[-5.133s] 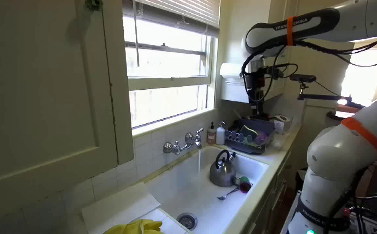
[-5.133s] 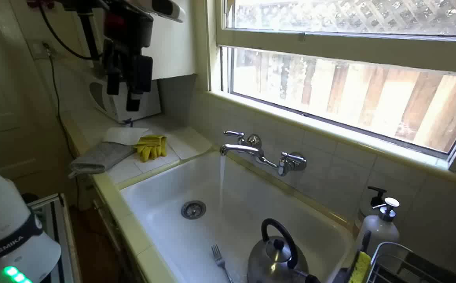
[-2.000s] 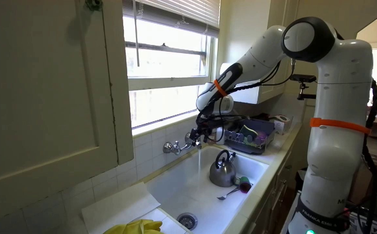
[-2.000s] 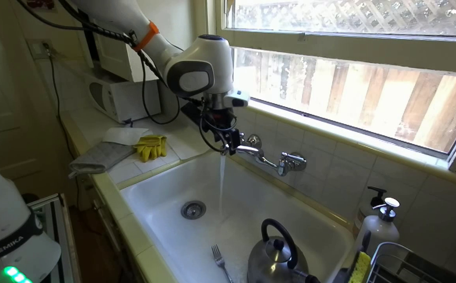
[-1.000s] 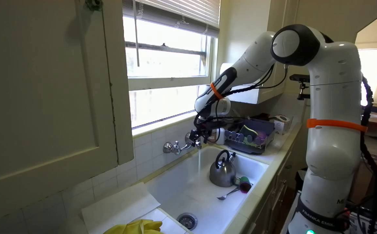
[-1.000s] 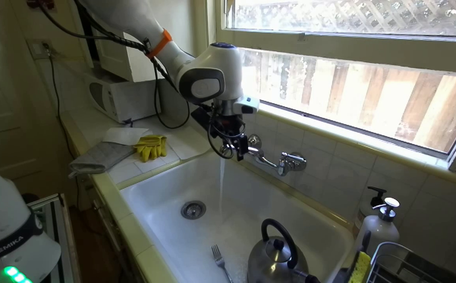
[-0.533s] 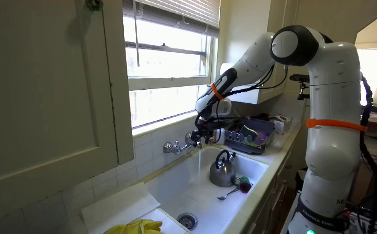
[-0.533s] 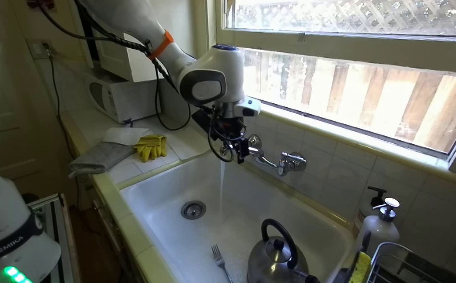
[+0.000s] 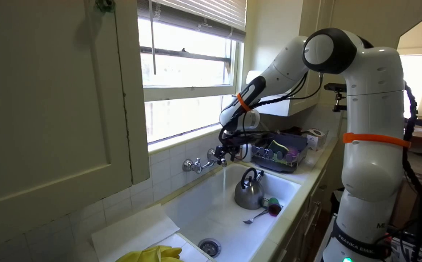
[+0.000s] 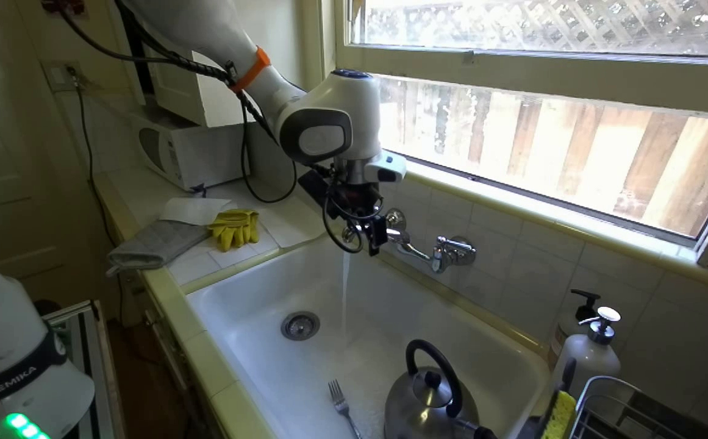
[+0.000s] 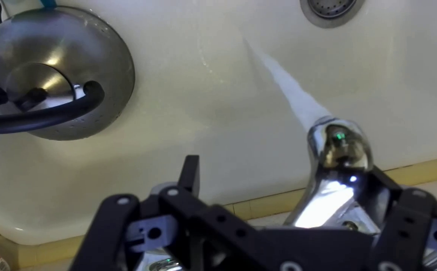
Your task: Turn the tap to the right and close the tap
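The chrome tap (image 9: 197,166) is on the tiled wall above the sink; its spout shows in the wrist view (image 11: 327,199). Water (image 11: 295,94) runs from the spout into the sink. In an exterior view one handle (image 10: 448,252) shows; the other handle is mostly hidden behind my gripper. My gripper (image 11: 288,175) is open, with its fingers wide apart on both sides of the spout. The spout is close to the right-hand finger (image 11: 385,182); I cannot tell whether they touch. The left-hand finger (image 11: 190,171) is well apart from it. In both exterior views the gripper (image 10: 377,236) partly covers the spout.
A metal kettle (image 10: 421,405) with a black handle stands in the white sink (image 9: 196,211), near a fork (image 10: 340,399) and a cup (image 9: 274,208). Soap bottles (image 10: 591,353) and a dish rack (image 9: 278,154) stand at one end. The window sill (image 10: 512,189) is behind the arm.
From high above the counter, my gripper came down to the spout. In the last second it has shifted only slightly, and the spout's end seems to have shifted slightly too. Water still runs.
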